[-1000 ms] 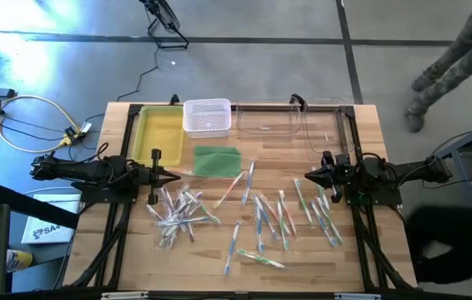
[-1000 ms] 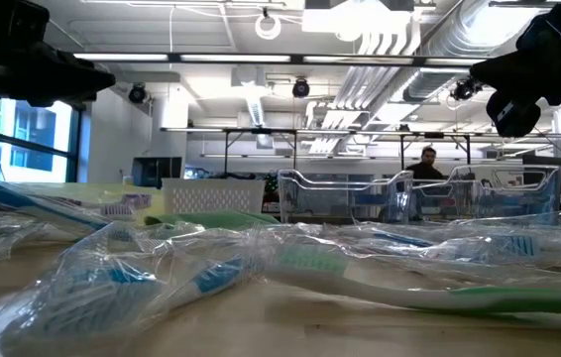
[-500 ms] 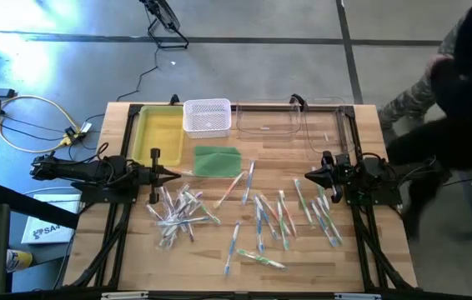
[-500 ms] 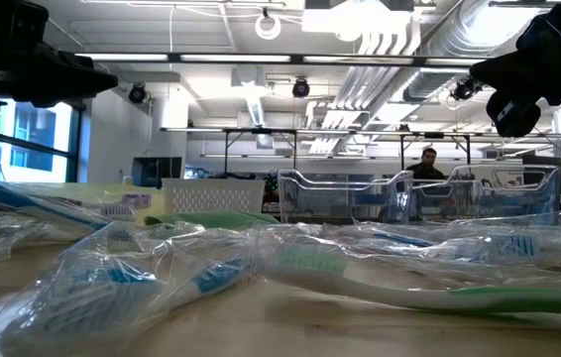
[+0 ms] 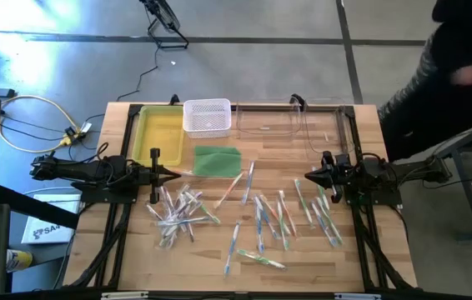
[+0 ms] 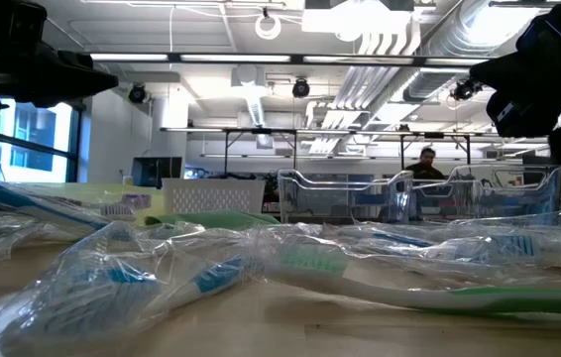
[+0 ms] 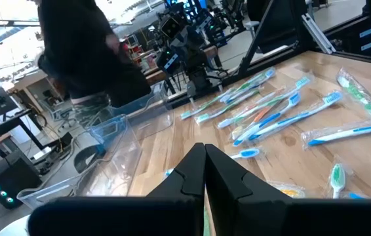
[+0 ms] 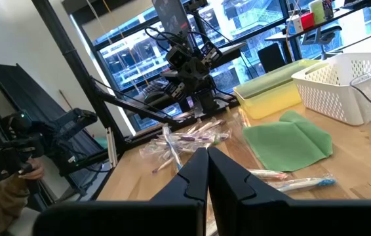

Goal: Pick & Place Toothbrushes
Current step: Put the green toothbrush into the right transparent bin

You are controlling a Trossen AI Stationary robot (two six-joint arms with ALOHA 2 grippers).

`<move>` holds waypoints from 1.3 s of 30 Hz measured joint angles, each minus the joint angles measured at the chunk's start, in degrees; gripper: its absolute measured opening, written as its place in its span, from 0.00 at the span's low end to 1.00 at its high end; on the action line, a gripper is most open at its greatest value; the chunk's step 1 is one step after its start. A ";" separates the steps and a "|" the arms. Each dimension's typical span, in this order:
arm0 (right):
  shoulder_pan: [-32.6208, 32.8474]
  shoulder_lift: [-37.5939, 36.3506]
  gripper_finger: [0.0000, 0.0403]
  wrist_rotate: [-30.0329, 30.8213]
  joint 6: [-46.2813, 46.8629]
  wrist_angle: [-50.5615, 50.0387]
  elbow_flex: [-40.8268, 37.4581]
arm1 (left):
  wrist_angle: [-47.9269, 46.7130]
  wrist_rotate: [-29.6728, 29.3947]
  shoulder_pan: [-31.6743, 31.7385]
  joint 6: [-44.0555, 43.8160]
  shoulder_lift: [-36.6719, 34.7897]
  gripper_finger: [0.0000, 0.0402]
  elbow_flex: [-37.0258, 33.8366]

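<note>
Several toothbrushes lie flat on the wooden table, many in clear wrappers. One heap (image 5: 182,212) is at the left and a looser spread (image 5: 286,217) at the middle and right; they fill the low view's foreground (image 6: 290,268). My left gripper (image 5: 176,175) (image 7: 204,172) hovers level above the left heap's far edge, shut and holding nothing. My right gripper (image 5: 306,177) (image 8: 208,174) faces it from the right, also shut and holding nothing, above the spread's far right part.
Along the far edge stand a yellow tray (image 5: 159,133), a white basket (image 5: 208,117) and two clear bins (image 5: 265,121) (image 5: 326,123). A green pad (image 5: 217,160) lies in front of the basket. A person (image 5: 453,75) stands beyond the far right corner.
My left gripper has rolled a little about its own long line without changing place. The person beyond the far right corner has stepped closer to the table's right side. The toothbrushes lie as before.
</note>
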 joint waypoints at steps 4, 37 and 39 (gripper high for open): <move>0.00 0.00 0.01 0.12 0.00 0.22 0.02 | 0.00 0.00 0.00 0.00 0.00 0.01 0.00; 0.00 12.40 0.01 3.59 -3.12 7.21 7.91 | -0.04 0.01 0.00 -0.46 0.02 0.01 0.00; 0.00 15.51 0.01 3.61 -3.10 7.16 9.62 | -0.04 0.00 0.00 -0.46 0.02 0.01 0.00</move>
